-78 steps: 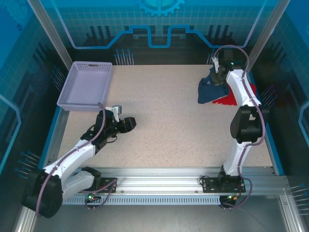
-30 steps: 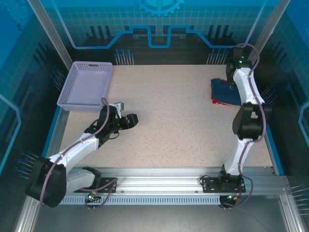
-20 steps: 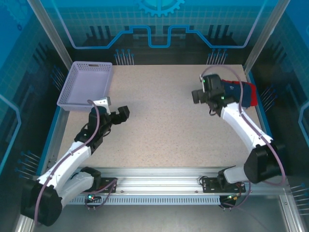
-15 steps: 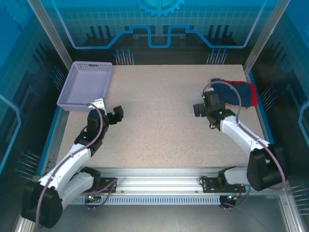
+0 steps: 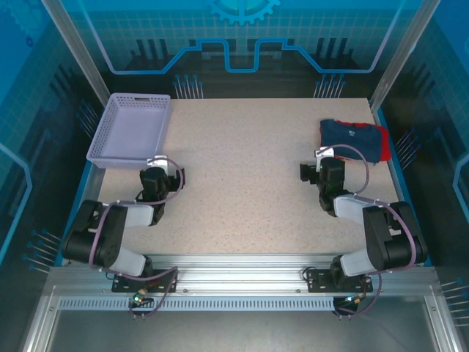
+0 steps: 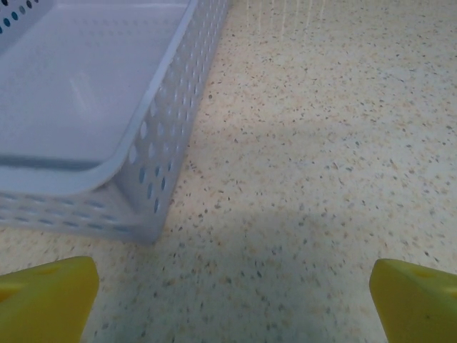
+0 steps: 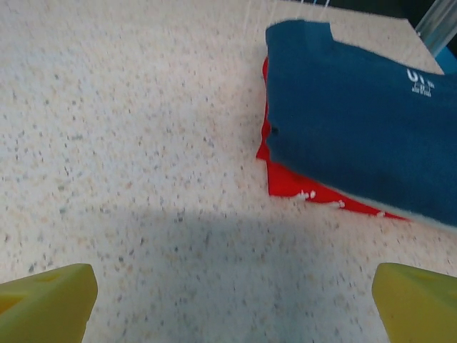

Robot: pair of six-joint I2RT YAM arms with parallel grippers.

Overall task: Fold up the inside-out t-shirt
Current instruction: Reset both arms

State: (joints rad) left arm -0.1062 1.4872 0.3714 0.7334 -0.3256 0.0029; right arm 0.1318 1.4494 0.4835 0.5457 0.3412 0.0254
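Currently, both arms sit folded low at the near side of the table, 1 on each side.

Tool state: on the left gripper, the 2 yellow fingertips stand at opposite edges of the left wrist view. The jaws are spread wide, with only bare speckled tabletop between them. The right gripper has the same posture: its 2 fingertips are far apart and hold nothing.

Task item: the inside-out t-shirt is dark navy and lies as a compact folded rectangle at the far right of the table, close to the right edge. It rests on top of a red garment, whose edge pokes out along the shirt's near and left sides. A small white print shows near the shirt's far right corner in the right wrist view. The right gripper is near the shirt but apart from it, with open tabletop between the 2.

Other: a lavender perforated basket sits at the far left corner of the table. It is just ahead and to the left of the left gripper, not touching it.
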